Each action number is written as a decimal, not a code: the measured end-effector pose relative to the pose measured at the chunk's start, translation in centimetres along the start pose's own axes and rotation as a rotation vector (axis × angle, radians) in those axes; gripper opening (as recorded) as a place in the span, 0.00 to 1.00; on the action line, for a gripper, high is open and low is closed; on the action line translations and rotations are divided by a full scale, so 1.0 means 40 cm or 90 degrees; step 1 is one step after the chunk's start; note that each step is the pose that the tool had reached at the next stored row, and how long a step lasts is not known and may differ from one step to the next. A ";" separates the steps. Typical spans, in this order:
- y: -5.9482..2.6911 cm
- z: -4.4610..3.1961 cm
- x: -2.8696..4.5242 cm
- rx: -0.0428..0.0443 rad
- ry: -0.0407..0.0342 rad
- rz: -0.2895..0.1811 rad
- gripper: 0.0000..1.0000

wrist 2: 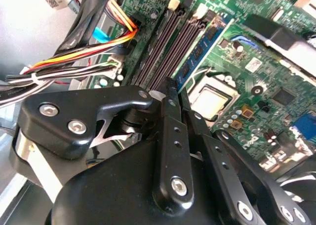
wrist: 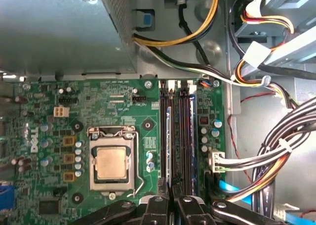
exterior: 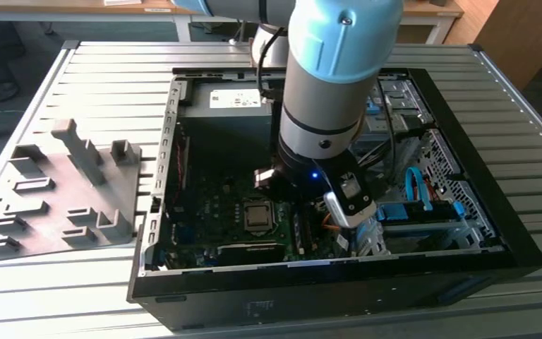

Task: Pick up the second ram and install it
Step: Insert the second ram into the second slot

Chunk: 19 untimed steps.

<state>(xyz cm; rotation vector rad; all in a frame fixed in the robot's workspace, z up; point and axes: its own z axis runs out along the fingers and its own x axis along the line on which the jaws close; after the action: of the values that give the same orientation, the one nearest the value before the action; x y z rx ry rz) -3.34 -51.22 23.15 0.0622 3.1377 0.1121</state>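
Tray (exterior: 59, 191) on the exterior view's left — computer case (exterior: 478, 233) beside it.

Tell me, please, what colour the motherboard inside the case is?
Green, clearest in the first wrist view: the motherboard.

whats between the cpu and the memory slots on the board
In the first wrist view, a narrow strip of green board separates the processor from the memory slots; small blue capacitors stand on it.
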 end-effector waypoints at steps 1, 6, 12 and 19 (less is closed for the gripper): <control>0.004 0.004 0.000 0.0000 0.0000 0.001 0.14; 0.012 0.021 0.000 -0.0001 -0.0008 0.011 0.14; 0.017 0.028 -0.001 -0.0001 -0.0009 0.012 0.14; 0.026 0.036 -0.003 0.0000 -0.0009 0.012 0.14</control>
<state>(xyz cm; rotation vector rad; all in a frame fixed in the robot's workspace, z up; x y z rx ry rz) -3.17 -50.07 21.78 0.0916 3.1363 0.1121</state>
